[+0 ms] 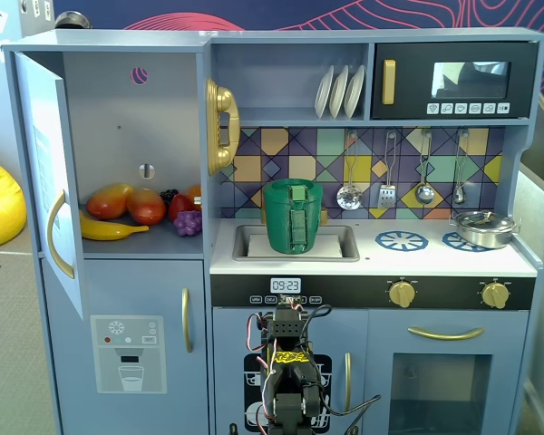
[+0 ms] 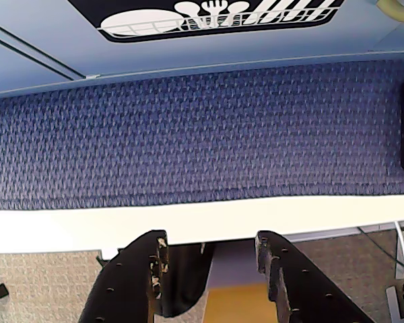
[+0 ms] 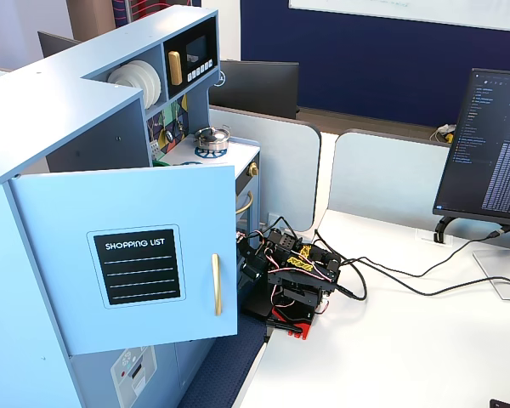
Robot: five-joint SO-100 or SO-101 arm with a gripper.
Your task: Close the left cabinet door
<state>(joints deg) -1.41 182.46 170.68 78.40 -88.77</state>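
Observation:
The left cabinet door is light blue with a black "SHOPPING LIST" panel and a curved gold handle. It stands swung wide open. In the front fixed view it shows nearly edge-on at the far left, with its handle on the outer side. My arm sits folded low on the white table in front of the kitchen's middle, far from the door; it also shows in the side fixed view. In the wrist view my gripper is open and empty, over the table edge and blue carpet.
Toy fruit lies in the open cabinet. Below is the blue door with the ice-dispenser graphic. A green cup stands in the sink and a pot on the stove. A monitor and cables are on the table.

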